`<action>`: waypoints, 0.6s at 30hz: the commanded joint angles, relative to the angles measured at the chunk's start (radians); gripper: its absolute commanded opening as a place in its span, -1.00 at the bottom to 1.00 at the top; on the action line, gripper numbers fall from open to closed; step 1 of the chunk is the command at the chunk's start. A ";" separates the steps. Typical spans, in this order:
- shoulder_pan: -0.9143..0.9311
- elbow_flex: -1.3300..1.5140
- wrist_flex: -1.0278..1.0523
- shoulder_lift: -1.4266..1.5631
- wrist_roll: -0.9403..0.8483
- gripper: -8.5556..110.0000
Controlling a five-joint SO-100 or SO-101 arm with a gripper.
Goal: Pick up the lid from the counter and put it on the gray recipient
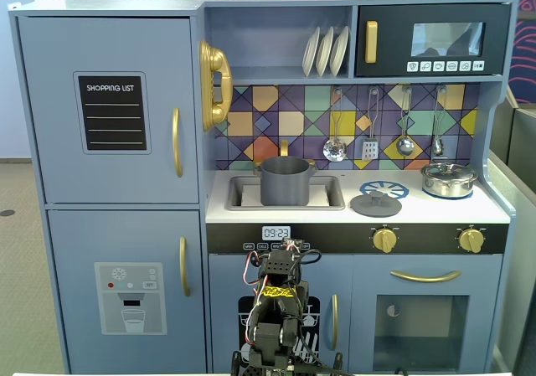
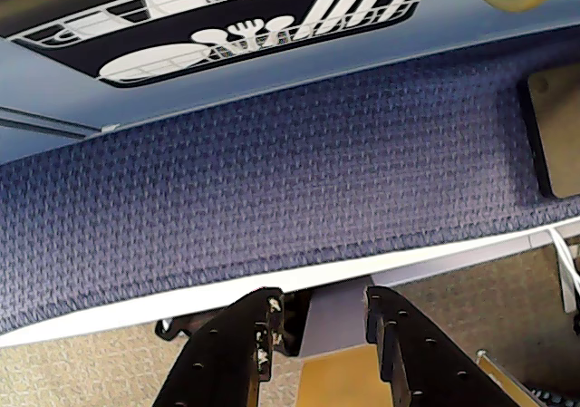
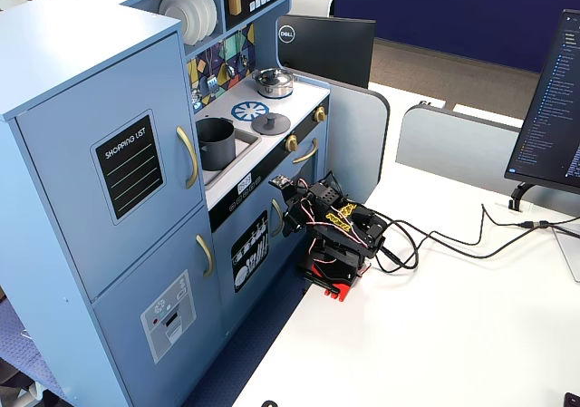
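Claw (image 2: 322,321) agape over blue carpet (image 2: 272,198), below white table edge (image 2: 181,303).

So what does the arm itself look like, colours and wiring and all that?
The arm is mostly black plastic, sitting on a red base. Thin red, black and white wires loop over its top, and yellow labels with dark print mark the motor housings. Black cables trail from it across the white table. In the wrist view the end effector has two chunky black fingers.
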 commanded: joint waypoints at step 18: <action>0.370 -0.657 -0.558 -0.213 -0.181 -0.86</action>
